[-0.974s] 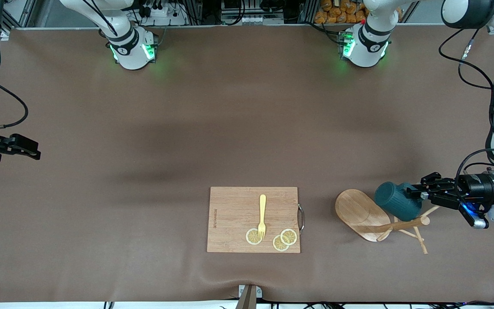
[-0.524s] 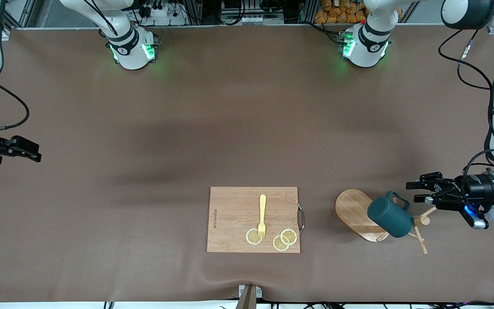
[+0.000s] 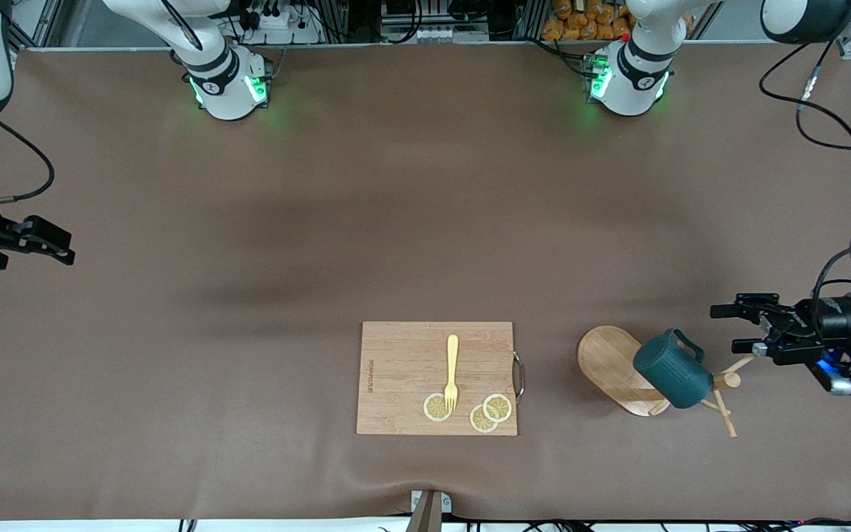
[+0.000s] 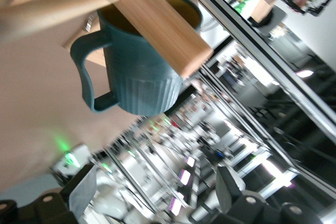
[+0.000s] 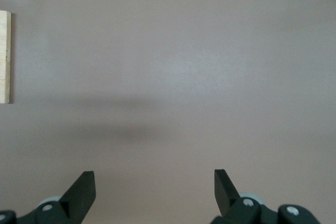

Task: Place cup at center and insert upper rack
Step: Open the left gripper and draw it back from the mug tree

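Observation:
The dark teal cup [image 3: 673,369] rests tilted on the upright wooden mug tree, the upper rack [image 3: 621,366], which stands on its oval base toward the left arm's end of the table. In the left wrist view the cup [image 4: 134,77] hangs against the rack's post [image 4: 152,19]. My left gripper [image 3: 725,325] is open and empty. My right gripper [image 3: 56,247] is open and empty over bare table at the right arm's end.
A rectangular bamboo cutting board [image 3: 403,369] with a metal handle lies near the front camera, holding a yellow fork [image 3: 452,369] and lemon slices [image 3: 488,412]. Its edge shows in the right wrist view [image 5: 4,56]. The brown mat [image 3: 396,222] covers the table.
One second ago my left gripper held the cup by its handle above the rack. It let go, the cup dropped onto the rack, and the gripper drew back toward the left arm's end.

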### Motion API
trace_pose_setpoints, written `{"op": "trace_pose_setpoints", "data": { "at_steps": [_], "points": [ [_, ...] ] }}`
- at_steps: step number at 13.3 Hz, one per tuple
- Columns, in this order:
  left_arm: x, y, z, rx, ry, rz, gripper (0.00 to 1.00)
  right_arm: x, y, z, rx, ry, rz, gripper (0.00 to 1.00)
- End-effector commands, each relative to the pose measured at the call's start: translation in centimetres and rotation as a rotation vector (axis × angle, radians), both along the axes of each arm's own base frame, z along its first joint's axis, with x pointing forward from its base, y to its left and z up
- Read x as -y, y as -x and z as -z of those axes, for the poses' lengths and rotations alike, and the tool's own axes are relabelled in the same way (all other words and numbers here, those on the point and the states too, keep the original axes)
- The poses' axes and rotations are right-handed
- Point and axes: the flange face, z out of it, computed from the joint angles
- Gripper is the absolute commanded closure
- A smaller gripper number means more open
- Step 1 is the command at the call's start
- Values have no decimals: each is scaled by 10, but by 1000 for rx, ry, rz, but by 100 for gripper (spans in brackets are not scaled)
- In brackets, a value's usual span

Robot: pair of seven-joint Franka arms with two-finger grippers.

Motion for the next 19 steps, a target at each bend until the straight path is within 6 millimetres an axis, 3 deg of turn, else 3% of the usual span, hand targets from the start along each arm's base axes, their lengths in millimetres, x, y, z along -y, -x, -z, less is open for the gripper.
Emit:
{"op": "trace_pose_setpoints", "data": {
  "at_steps": [1, 5, 10, 12, 14, 17, 19],
  "points": [
    [14, 26, -63, 67, -192, 21, 0, -6, 14, 2, -2, -6, -5, 0],
    [40, 58, -113, 142, -462, 97, 0, -3, 24, 10, -98, -11, 100, 0],
    [102, 106, -181, 287, -942, 319, 0, 4, 35, 18, -195, -9, 155, 0],
    [107, 120, -197, 320, -1069, 379, 0, 11, 33, 21, -203, -31, 172, 0],
    [109, 132, -200, 366, -1190, 499, 0, 25, 33, 21, -203, -153, 216, 0],
    [124, 155, -222, 434, -1244, 596, 0, 28, 31, 13, -183, -154, 210, 0],
    [121, 163, -239, 492, -1272, 647, 0, 30, 31, 11, -176, -131, 207, 0]
  ]
}}
